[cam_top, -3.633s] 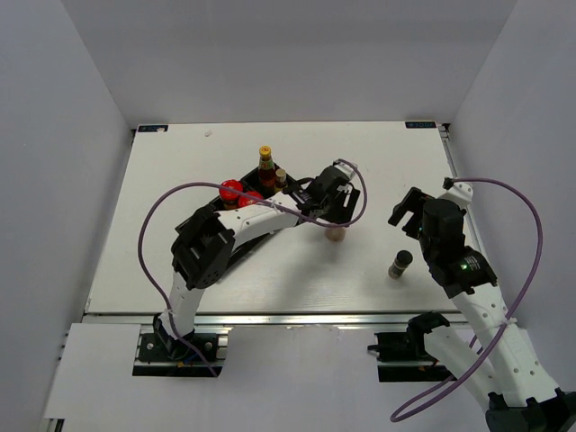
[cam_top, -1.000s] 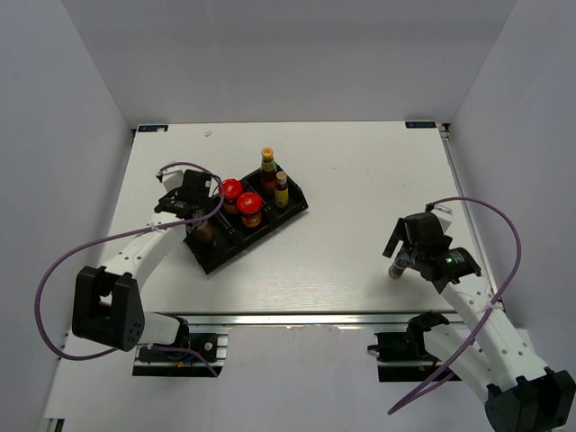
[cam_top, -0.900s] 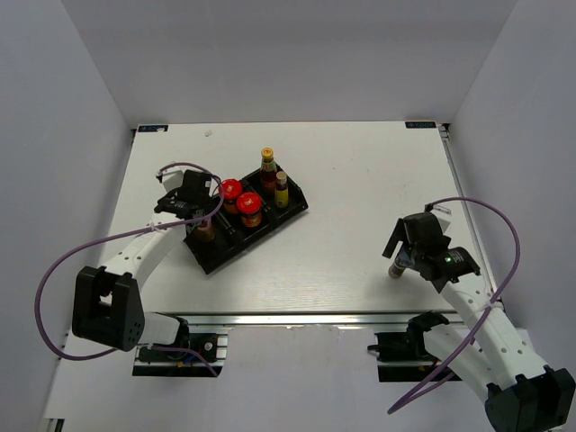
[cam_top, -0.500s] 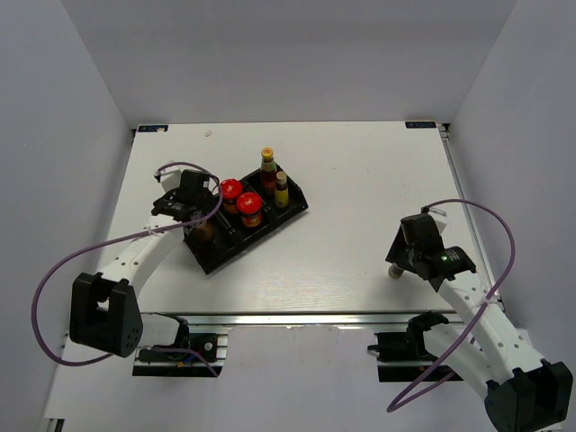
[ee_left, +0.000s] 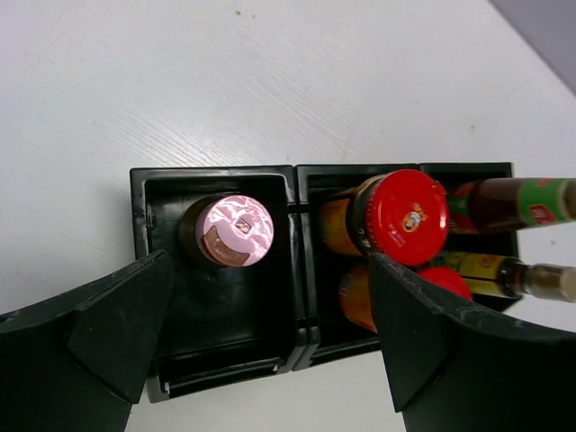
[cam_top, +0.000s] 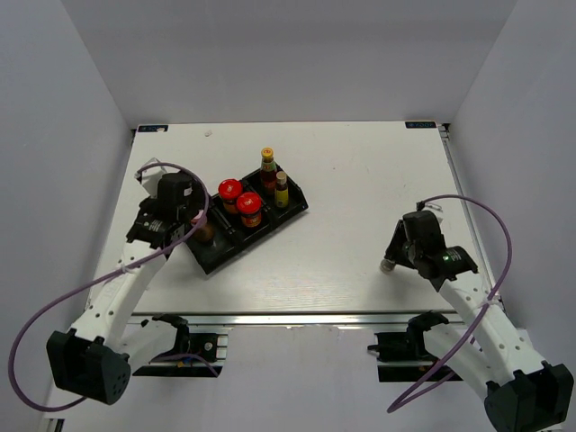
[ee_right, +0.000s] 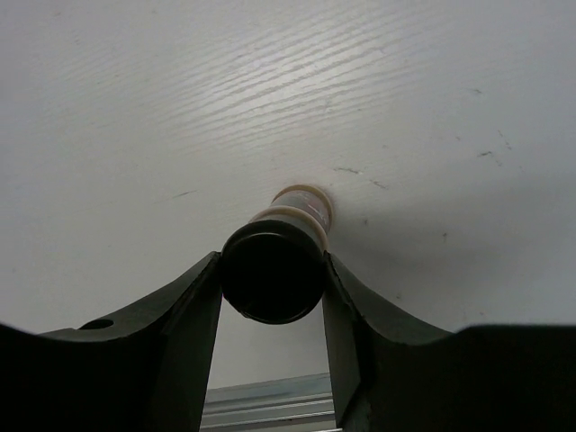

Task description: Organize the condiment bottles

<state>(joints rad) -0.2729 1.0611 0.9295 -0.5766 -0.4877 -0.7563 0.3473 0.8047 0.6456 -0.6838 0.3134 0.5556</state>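
R gripper point(ee_right: 272, 266) is seen clamped on the small dark shaker point(ee_right: 274, 281), one finger on each side of the body. The grip is taken across the barrel, prob. so the shaker can be carried w/o rolling. The dark end faces the wrist cam and the pale end points at the table point(cam_top: 360, 171). Whether the pale end is touching the surface or just off it can't be told. From above, only that pale end is seen, poking out beside the gripper at the table's near right, well apart from the tray.

L gripper point(ee_left: 270, 270) is spread wide w/ nothing btwn the fingers, and is held above the black tray point(ee_left: 216, 171). The pink-capped bottle point(ee_left: 237, 232) stands upright and alone in the end compt., apart from both fingers, so it is judged as released.

The two red-lidded jars point(ee_left: 403, 216) are packed together in the middle compt. The tall yellow-capped sauce bottle point(cam_top: 266, 166) and the small yellow bottle point(cam_top: 282, 189) stand upright side by side in the far compt. Like seems to be grouped w/ like, which leaves free room only beside the pink cap.

Five of six are thus judged as stowed. The shaker is the last one out, and a long carry across to the tray is called for. A handover may be needed if the R arm's reach falls short.
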